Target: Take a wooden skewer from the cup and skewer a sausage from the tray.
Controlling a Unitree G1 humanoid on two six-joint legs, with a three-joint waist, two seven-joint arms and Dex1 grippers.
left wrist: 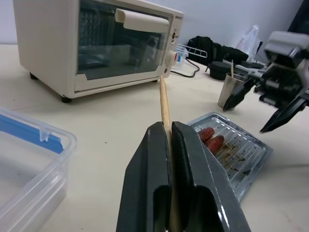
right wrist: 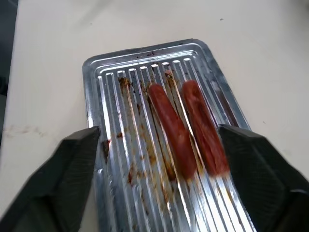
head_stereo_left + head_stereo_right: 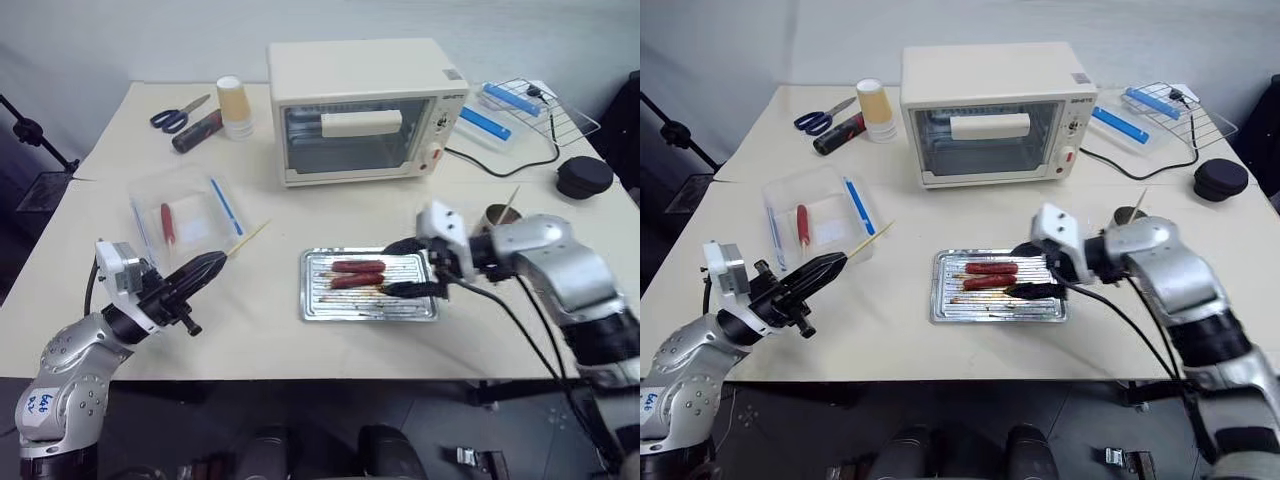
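In the left eye view, the left gripper point(image 3: 212, 266) is hovering over the table point(image 3: 100, 170) beside a clear plastic box point(image 3: 185, 215), its fingers pressed together on a wooden skewer point(image 3: 247, 239) that is sticking out past them toward the toaster oven point(image 3: 362, 108). The right gripper point(image 3: 408, 268) is hanging with its fingers spread wide over the silver tray point(image 3: 369, 306), where two sausages point(image 3: 357, 273) are lying side by side. The cup point(image 3: 497, 217) is standing behind the right arm with another stick rising from it. Scissors point(image 3: 178, 114) and a stack of orange-tan cups point(image 3: 233, 107) are sitting at the far left. In the left wrist view, the two black fingers point(image 1: 190, 188) are clamping the skewer, which is pointing at the oven; the tray and cup are lying beyond. In the right wrist view, the fingers point(image 2: 72, 169) are standing far apart on either side of the tray, with both sausages between them, untouched.
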